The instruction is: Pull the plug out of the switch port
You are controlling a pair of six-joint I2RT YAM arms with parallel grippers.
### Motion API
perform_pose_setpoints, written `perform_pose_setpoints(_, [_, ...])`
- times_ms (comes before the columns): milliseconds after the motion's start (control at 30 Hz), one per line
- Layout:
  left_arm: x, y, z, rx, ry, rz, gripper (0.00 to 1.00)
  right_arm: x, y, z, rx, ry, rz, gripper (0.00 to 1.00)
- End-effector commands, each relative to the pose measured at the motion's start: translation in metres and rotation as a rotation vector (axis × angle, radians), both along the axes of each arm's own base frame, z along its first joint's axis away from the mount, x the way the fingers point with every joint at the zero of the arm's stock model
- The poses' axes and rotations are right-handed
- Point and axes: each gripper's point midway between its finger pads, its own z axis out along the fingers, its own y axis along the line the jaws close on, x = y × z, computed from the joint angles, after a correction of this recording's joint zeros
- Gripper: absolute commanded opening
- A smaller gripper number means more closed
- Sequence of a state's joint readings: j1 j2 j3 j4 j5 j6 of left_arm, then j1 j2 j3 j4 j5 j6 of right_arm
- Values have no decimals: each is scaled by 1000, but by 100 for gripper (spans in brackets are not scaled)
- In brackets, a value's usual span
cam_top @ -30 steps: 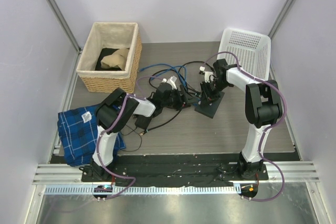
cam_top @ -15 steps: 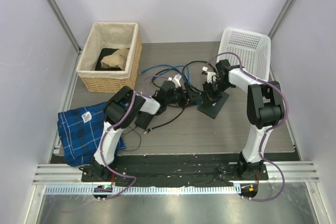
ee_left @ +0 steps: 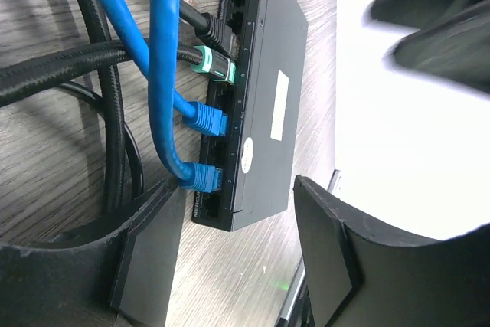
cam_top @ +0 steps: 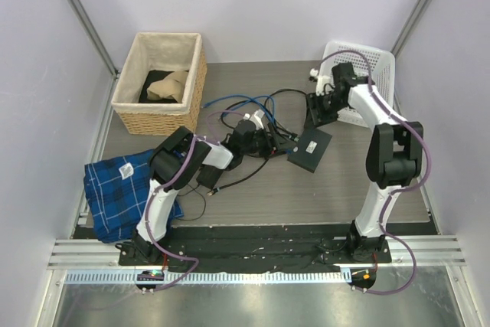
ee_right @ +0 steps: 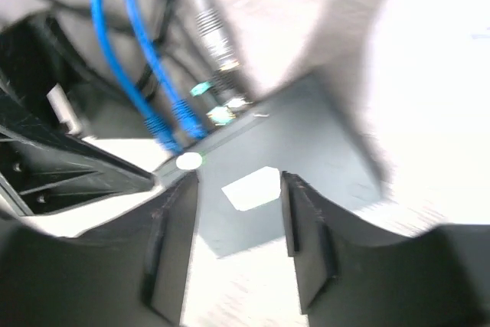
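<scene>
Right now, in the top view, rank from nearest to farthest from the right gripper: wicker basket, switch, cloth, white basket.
1. White basket, beside the right gripper, back right.
2. Switch, centre.
3. Wicker basket, back left.
4. Cloth, front left.

Bright, even light; right-wrist blur

No wording legible anywhere, flat black rectangular switch box [ee_left: 260, 74] carrying a white rectangular label [ee_left: 279, 105] and an oval white sticker [ee_left: 248, 156], print on both too small to read
</scene>
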State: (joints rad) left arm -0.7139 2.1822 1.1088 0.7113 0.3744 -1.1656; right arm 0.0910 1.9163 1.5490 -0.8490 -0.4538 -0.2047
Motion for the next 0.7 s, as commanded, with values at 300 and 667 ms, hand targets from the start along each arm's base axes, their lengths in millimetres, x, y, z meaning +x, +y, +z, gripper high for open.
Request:
perform_pose_setpoints(300, [-13, 30, -84, 165, 166, 10, 33, 11, -18, 35, -44, -145, -97, 59])
perform_pose_setpoints(667, [7, 23, -21, -99, 73, -118, 0, -35, -28, 16, -56, -25, -146, 66])
